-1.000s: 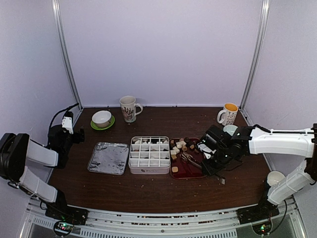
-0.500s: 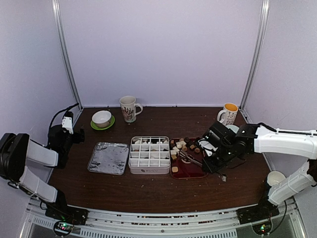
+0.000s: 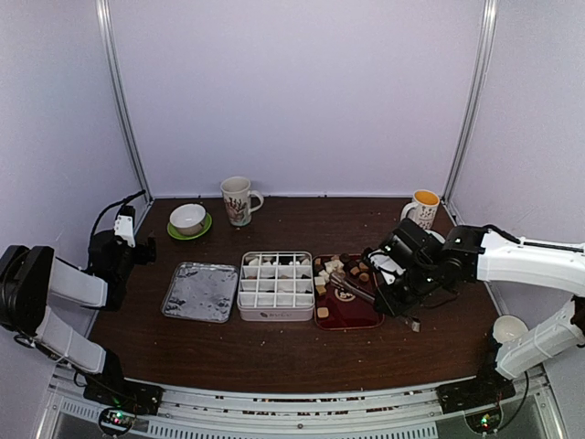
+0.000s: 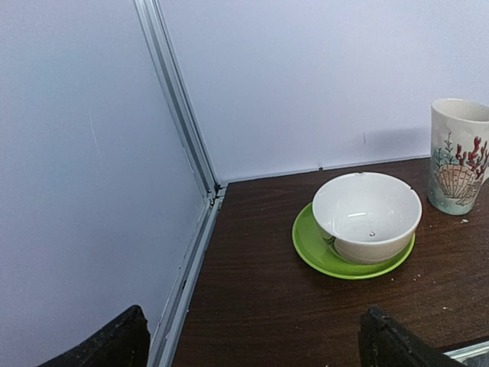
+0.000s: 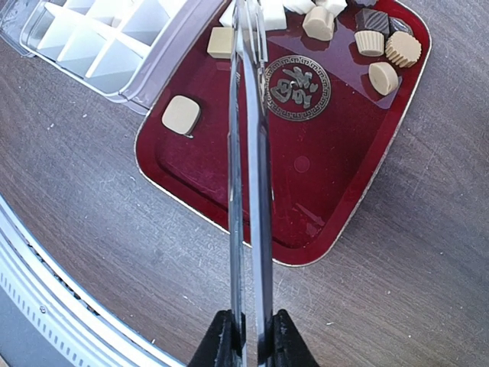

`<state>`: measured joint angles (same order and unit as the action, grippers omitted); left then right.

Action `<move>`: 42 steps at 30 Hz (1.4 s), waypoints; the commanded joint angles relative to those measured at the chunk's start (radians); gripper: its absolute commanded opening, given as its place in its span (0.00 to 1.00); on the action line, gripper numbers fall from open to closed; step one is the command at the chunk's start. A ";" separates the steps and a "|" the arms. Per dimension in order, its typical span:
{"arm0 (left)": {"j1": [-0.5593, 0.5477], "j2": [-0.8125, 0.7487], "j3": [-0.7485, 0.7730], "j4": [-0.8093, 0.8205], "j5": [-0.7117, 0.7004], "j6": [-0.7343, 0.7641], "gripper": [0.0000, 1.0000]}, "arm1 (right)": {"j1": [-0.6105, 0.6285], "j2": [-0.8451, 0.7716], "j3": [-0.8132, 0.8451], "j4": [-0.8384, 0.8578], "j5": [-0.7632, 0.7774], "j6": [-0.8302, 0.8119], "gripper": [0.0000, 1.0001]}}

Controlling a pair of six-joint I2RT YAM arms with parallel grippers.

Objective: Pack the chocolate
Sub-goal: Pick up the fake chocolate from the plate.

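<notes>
**Tongs point(image 5: 235, 153) Lift Over the Tray point(image 5: 321, 195)**

The right gripper point(image 5: 250, 336) has drawn back and risen, clamped on the tongs. Their blades are squeezed nearly together, with the tips among the chocolate point(image 5: 382, 76) at the tray's far end. Whether a piece is pinched, I cannot tell. Most box point(image 3: 274, 312) cells look unfilled, so packing seems barely begun. The left gripper point(image 4: 252, 345) hangs wide apart, idle.
</notes>
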<state>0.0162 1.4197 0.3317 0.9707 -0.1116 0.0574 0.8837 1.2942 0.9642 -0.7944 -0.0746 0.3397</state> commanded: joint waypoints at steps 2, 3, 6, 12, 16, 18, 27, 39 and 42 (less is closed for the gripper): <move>0.007 0.005 -0.003 0.047 0.007 -0.009 0.98 | -0.006 -0.033 0.018 0.001 0.004 -0.008 0.16; 0.007 0.005 -0.003 0.047 0.007 -0.008 0.98 | -0.006 -0.035 0.017 0.004 0.004 -0.007 0.16; 0.007 0.005 -0.003 0.047 0.007 -0.008 0.98 | -0.006 -0.035 0.016 0.006 0.004 -0.006 0.16; 0.008 0.005 -0.003 0.047 0.007 -0.008 0.98 | -0.005 -0.044 0.012 0.007 0.009 -0.004 0.16; 0.008 0.005 -0.003 0.047 0.007 -0.009 0.98 | -0.006 -0.053 0.019 -0.001 0.007 -0.009 0.16; 0.008 0.005 -0.003 0.048 0.007 -0.008 0.98 | -0.005 -0.054 0.023 -0.002 0.012 -0.010 0.16; 0.007 0.005 -0.003 0.047 0.007 -0.008 0.98 | -0.006 -0.056 0.026 0.011 0.022 0.007 0.16; 0.007 0.005 -0.003 0.048 0.007 -0.008 0.98 | -0.005 -0.065 0.013 0.008 0.017 0.003 0.16; 0.007 0.005 -0.003 0.047 0.007 -0.009 0.98 | -0.006 -0.070 0.019 0.006 0.013 0.000 0.16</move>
<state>0.0162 1.4197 0.3317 0.9707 -0.1116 0.0574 0.8829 1.2572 0.9642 -0.7937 -0.0738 0.3439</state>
